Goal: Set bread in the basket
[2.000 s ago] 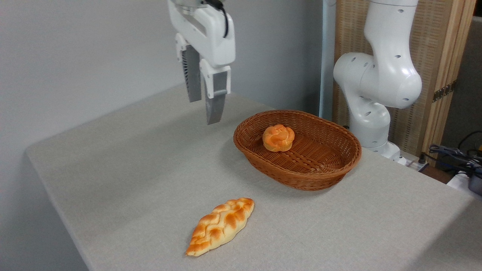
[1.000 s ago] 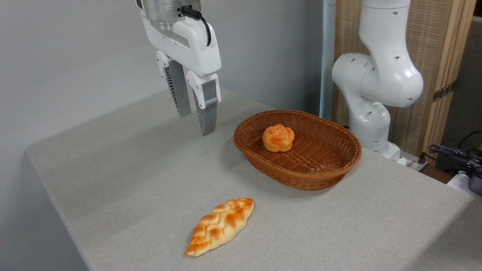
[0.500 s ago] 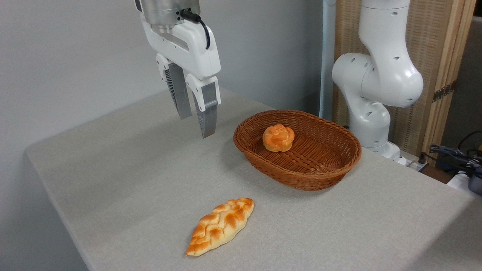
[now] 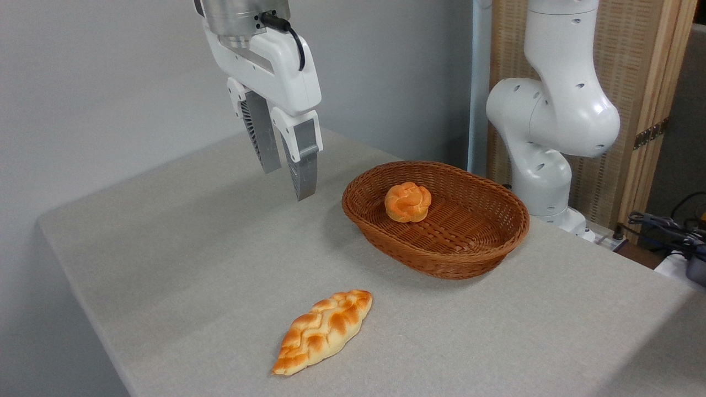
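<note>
A grey cloth-covered table (image 4: 193,259) stands against a plain grey wall. The bread (image 4: 407,202) lies inside the basket (image 4: 485,242), toward its left rear wall, untouched. The basket sits near the table's far right edge, close to the arm's white base (image 4: 543,182). Left of the basket's rim, apart from it, the gripper (image 4: 288,182) hangs above bare cloth, fingers spread and holding nothing. A braided loaf (image 4: 322,332) lies near the front edge, wide open cloth around it.
</note>
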You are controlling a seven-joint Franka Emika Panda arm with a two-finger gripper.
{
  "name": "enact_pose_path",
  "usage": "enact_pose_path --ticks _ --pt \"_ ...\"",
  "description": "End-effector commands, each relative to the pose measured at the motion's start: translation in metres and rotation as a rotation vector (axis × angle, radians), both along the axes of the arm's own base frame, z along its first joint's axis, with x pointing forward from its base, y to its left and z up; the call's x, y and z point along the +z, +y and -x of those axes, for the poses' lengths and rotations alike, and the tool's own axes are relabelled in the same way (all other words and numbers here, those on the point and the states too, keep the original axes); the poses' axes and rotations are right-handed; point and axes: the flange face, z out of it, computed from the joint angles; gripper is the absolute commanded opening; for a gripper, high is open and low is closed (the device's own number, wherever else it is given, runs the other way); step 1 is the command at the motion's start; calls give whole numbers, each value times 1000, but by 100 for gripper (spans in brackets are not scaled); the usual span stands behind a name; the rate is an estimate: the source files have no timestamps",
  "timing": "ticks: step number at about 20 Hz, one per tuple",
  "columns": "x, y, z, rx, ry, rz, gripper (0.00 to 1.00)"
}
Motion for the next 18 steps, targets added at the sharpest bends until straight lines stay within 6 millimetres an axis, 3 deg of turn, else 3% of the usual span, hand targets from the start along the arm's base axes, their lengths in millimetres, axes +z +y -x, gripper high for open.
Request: enact_pose_path --ticks 1,3,6,18 --pt "2 1 -4 35 10 -68 100" --pt "1 -11 -5 30 8 -87 100" --pt "1 -12 -5 29 9 -81 100" --pt "9 3 -4 59 -22 -37 100"
